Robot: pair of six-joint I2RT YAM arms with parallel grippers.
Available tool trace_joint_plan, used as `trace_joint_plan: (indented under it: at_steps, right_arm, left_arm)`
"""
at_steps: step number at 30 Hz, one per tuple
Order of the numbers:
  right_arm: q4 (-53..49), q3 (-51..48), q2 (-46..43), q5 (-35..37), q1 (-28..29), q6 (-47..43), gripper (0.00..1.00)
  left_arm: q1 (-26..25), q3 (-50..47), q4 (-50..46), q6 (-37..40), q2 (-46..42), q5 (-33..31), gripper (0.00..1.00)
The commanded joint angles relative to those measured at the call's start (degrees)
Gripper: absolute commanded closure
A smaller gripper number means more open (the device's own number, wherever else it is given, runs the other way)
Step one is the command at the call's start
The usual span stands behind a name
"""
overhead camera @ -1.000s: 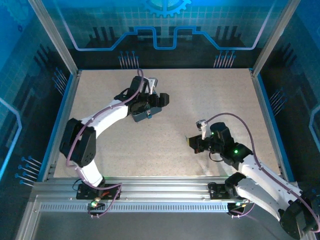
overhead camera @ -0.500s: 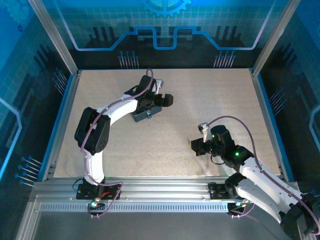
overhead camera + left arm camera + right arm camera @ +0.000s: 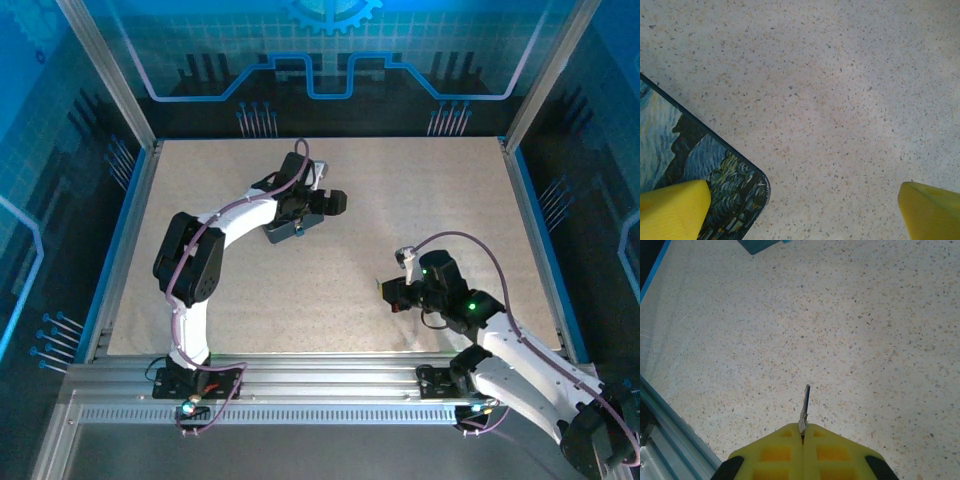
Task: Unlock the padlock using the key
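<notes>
- On the left of the overhead view, the left arm reaches from its base at the near edge toward the far middle of the desk (image 3: pixel 440 200), a pale speckled surface with a blue rim.
- The left pincer (image 3: pixel 802 192) hangs there with its jaws spread wide apart and nothing between them.
- In the left wrist view, one of its yellow fingers (image 3: pixel 672 210) overlaps the rounded corner of a blue tin (image 3: pixel 695 170) painted with swirls. The other finger is over bare desk. I cannot tell whether the first finger touches the tin.
- From overhead, the tin lies flat on the desk just on the near side of the left pincer, set at a slant.
- A small blue speck (image 3: pixel 298 229) sits at the tin's near right edge. It is too small for me to identify.
- A wide stretch of bare desk separates the tin from the right arm.
- On the right, the right arm bends in from the near right corner, and its pincer (image 3: pixel 802 432) points left, low over the desk.
- The right pincer's yellow jaws are pressed together and clamped on the key (image 3: pixel 805 407).
- The key is a thin dark sliver that sticks straight out past the fingertips over bare desk, well apart from the tin.
</notes>
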Motion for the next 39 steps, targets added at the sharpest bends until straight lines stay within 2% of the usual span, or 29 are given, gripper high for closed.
trace_joint_plan:
  at_steps: [1,8,19,30,39]
  right_arm:
    - [-1.24,1.15,0.38,0.62,0.64,-0.64,1.00]
    - [-1.22,1.38,0.82,0.70,0.65,-0.64,1.00]
    - [-1.20,1.59,1.43,0.58,0.65,-0.62,1.00]
    - [-0.39,1.29,2.36,0.23,0.62,-0.54,1.00]
    - [1.10,0.68,3.46,-0.18,0.79,0.03,1.00]
  left_arm:
    - [-0.10,-3.51,-1.64,0.72,-0.49,2.48,0.02]
    - [-2.00,-8.03,0.12,0.48,-2.83,2.87,0.02]
    - [-8.33,-14.75,3.11,-1.78,-7.50,2.01,0.02]
    - [-14.79,-22.48,7.66,-5.91,-12.68,1.95,0.06]
    - [-16.47,-26.60,8.65,-6.87,-16.52,2.75,0.14]
